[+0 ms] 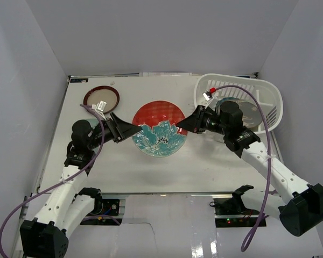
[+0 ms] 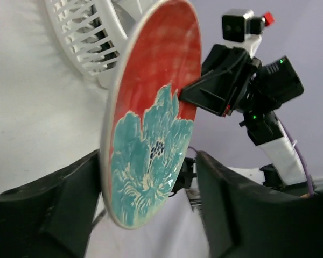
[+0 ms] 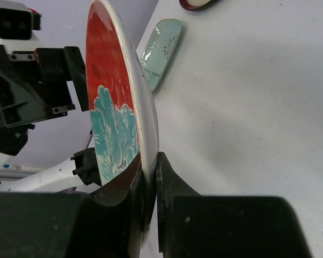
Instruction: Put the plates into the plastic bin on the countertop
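Right tool (image 3: pixel 149 167) tight on red-teal floral plate (image 3: pixel 110 107), gripped rim hidden; left tool (image 2: pixel 148 180) agape.

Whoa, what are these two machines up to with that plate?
Two robot arms have the red-and-teal floral plate between them over the white table. The right pincer is clamped on its rim, while the left pincer stands open around the opposite edge. The white bin sits at the right with at least one dish inside. A dark-rimmed plate lies on the table.
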